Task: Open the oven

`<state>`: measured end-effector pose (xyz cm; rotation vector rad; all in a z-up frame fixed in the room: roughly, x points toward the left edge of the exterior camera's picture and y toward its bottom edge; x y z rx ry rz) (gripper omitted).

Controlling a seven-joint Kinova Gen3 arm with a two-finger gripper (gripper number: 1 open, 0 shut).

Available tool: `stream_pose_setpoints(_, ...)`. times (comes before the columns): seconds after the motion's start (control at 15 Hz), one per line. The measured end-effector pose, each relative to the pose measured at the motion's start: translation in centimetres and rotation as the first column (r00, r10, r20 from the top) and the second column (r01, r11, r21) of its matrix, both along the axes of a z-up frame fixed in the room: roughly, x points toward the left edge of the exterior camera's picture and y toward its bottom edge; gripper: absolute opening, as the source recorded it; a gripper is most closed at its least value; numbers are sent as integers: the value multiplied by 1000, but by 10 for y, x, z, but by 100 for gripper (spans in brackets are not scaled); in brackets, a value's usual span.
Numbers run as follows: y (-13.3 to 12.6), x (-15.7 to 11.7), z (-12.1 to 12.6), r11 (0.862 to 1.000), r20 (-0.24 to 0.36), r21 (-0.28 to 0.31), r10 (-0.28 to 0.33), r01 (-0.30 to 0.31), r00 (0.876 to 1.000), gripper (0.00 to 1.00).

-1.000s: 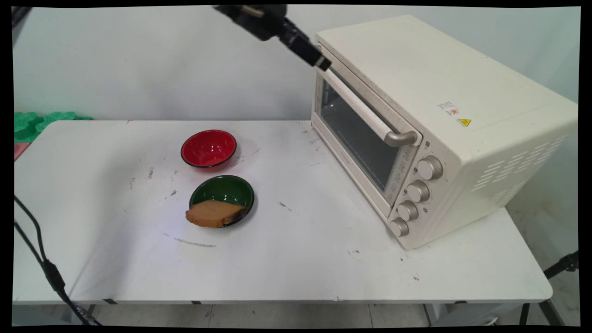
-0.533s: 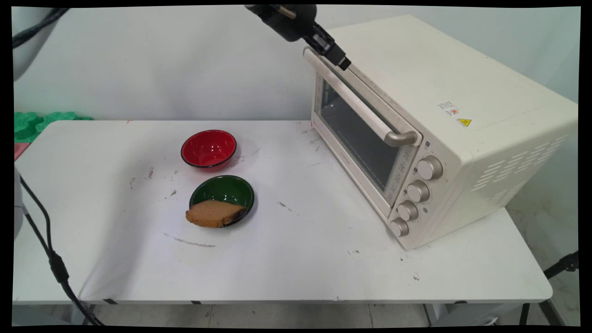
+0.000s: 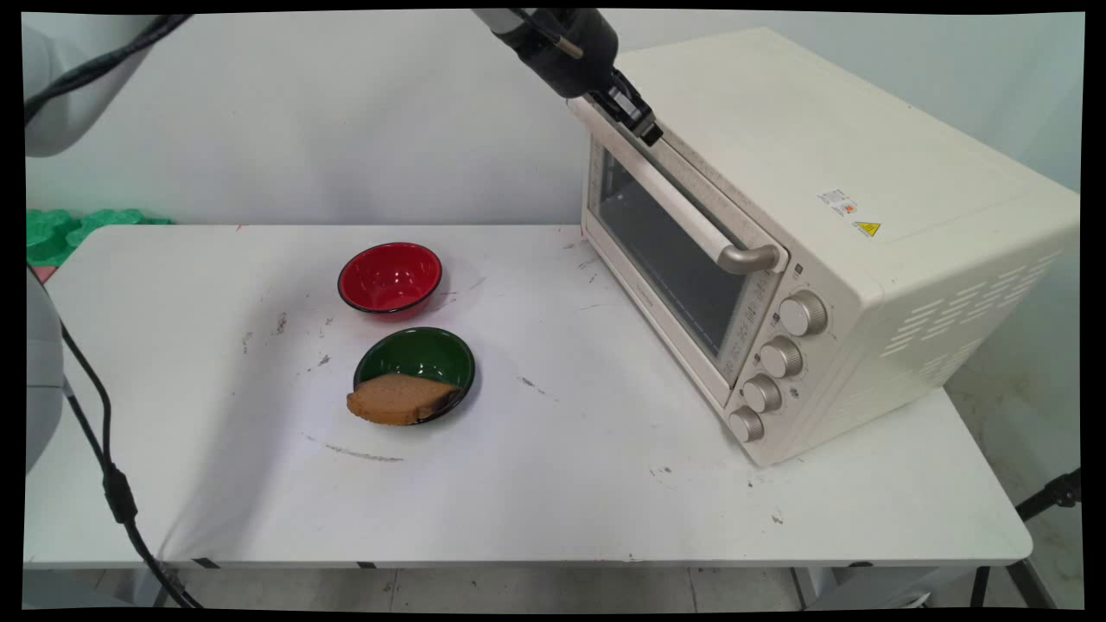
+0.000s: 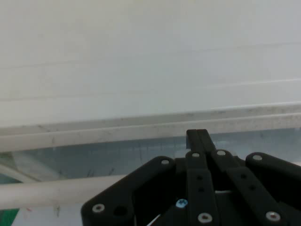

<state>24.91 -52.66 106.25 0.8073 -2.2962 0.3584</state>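
My black gripper (image 3: 650, 134) is at the top edge of the cream toaster oven (image 3: 821, 173), by the far end of its door handle (image 3: 674, 207). Its fingers are shut together with nothing between them, and the tips rest at the seam between the door's top and the oven's roof. The oven door (image 3: 665, 259) is closed. In the hand view the gripper (image 4: 197, 136) points at the door's top rim (image 4: 117, 129), the handle (image 4: 47, 194) runs below to the left, and the oven's roof (image 4: 150, 61) fills the upper part.
A green bowl (image 3: 432, 354) with a brown slice of bread (image 3: 399, 399) lying over its near rim sits mid-table. A red bowl (image 3: 390, 276) stands behind it. Several knobs (image 3: 782, 356) line the oven's front. A black cable (image 3: 104, 466) hangs at the left.
The gripper has moved right and slightly down, from left of the oven's upper corner onto the top edge of the door. The bowls and bread have not moved.
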Motion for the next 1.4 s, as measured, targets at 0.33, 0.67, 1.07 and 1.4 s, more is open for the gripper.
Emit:
stream_pose_setpoints(0.33,-6,-10,-9,1000,23,20,-11,10,1000,0)
stream_pose_setpoints(0.67,-7,-13,-14,999,46,35,-19,17,999,0)
stream_pose_setpoints(1.07,0,-7,-20,999,68,50,-24,21,997,0)
stream_pose_setpoints(1.4,11,9,-23,999,67,43,-31,28,997,0)
